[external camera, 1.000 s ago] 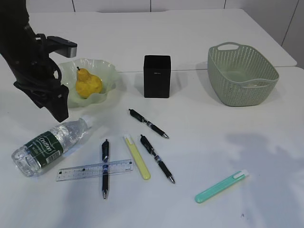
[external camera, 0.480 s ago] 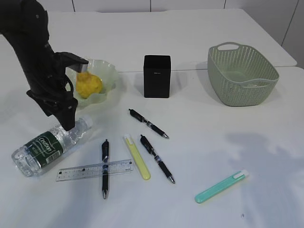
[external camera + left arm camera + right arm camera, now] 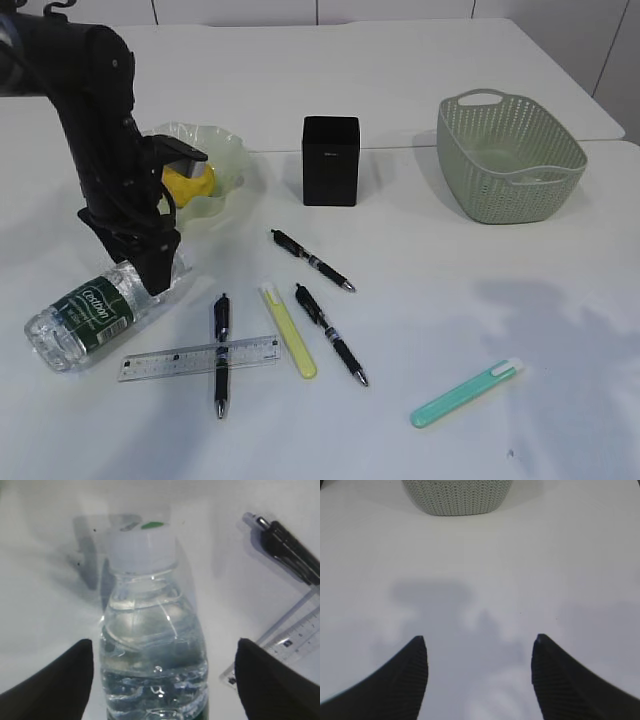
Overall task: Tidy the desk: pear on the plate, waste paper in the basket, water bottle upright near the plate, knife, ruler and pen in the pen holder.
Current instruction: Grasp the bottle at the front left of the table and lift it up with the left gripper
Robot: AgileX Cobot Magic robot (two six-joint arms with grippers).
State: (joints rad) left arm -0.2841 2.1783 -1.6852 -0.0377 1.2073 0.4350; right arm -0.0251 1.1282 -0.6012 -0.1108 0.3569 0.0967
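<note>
from the exterior view i see my left gripper [image 3: 155,275] down at the neck end of the water bottle [image 3: 85,312], which lies on its side on the desk [image 3: 450,260] in front of the plate [image 3: 215,155]. the pear [image 3: 190,185] sits in the plate, partly hidden by my arm. the pen holder [image 3: 331,160] stands mid-desk, the basket [image 3: 508,155] well to its right. the ruler [image 3: 200,357] lies just below the bottle, crossed by a black pen [image 3: 221,352]; two more pens [image 3: 312,260] lie nearby, plus a yellow knife [image 3: 289,329] and a teal knife [image 3: 466,393].

on the left wrist view my fingers [image 3: 55,680] are spread wide to either side of the bottle's shoulder, not touching it; the white cap [image 3: 141,550] points away from me, ruler end and a pen at right.

on the right wrist view my right gripper [image 3: 477,675] hangs spread apart over bare desk, gripping nothing, the basket's wall at the top edge.
</note>
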